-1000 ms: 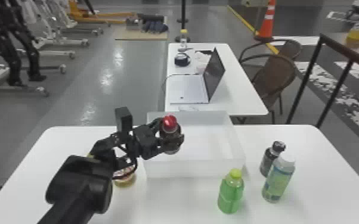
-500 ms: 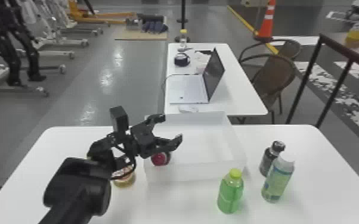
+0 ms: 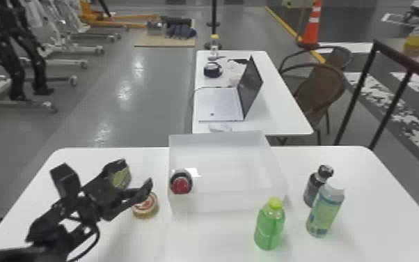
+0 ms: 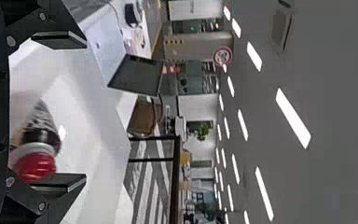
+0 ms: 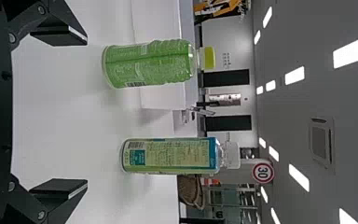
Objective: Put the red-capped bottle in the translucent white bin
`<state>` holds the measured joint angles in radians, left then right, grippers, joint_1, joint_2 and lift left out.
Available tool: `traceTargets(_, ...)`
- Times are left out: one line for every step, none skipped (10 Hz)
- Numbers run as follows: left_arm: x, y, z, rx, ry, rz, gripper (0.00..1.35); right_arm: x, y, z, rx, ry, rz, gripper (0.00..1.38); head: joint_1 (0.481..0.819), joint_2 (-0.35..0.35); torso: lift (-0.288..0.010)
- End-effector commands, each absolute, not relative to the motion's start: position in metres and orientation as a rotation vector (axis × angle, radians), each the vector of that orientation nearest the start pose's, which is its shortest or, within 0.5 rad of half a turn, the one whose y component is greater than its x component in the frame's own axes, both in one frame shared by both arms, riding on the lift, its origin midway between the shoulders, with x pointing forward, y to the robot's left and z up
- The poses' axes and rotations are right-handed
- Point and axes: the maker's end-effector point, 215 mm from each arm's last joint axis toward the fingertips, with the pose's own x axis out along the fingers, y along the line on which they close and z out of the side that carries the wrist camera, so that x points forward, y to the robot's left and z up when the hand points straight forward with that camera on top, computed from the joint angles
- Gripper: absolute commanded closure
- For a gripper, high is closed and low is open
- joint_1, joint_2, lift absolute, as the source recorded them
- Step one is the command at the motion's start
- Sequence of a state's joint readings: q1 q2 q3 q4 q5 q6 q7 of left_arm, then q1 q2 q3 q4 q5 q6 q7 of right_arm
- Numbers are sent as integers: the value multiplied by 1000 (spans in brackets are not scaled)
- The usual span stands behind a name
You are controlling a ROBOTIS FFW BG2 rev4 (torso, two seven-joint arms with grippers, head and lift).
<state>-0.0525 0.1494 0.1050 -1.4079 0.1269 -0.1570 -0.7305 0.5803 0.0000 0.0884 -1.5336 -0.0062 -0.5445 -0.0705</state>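
Lying in the near left corner of the translucent white bin [image 3: 228, 203], the red-capped bottle [image 3: 181, 183] looks tipped, with its cap to the near side. The left pincer [image 3: 136, 174] is spread and holds nothing. It has just moved away to the left, out past the bin's side. So the bottle is let go and in the bin, and I think the job is done. Half a second ago, that pincer was over the bin, right by the red cap. Now the cap is a tiny bit more to the left. The small round tub [image 3: 145, 206] sits left of the bin. The green bottle [image 3: 269, 224], the dark bottle [image 3: 315, 188] and the white-capped bottle [image 3: 324, 210] stand to the right on the worktop [image 3: 376, 223]. The right pincer [image 5: 86, 112] is spread too, with nothing in it.
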Motion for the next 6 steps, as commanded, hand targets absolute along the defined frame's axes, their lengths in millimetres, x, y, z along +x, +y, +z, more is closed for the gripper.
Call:
traceTargets(530, 242, -378, 10, -10, -490, 275, 352, -195, -475, 50, 77, -1, 206, 549, 0, -100)
traceTargets(513, 258, -391, 6, 4, -425, 275, 350, -195, -476, 52, 79, -2, 206, 549, 0, -100)
traceTargets(498, 270, -396, 6, -7, -358, 275, 350, -195, -475, 52, 77, -2, 206, 549, 0, -100)
traceTargets(480, 284, -404, 3, -5, -279, 275, 349, -197, -474, 53, 78, -7, 206, 549, 0, -100)
traceTargets(462, 306, -406, 36, -10, -215, 277, 347, -198, -476, 53, 82, -14, 206, 549, 0, -100)
traceTargets(443, 322, -409, 65, -12, -177, 275, 345, -199, -476, 53, 84, -18, 206, 549, 0, -100)
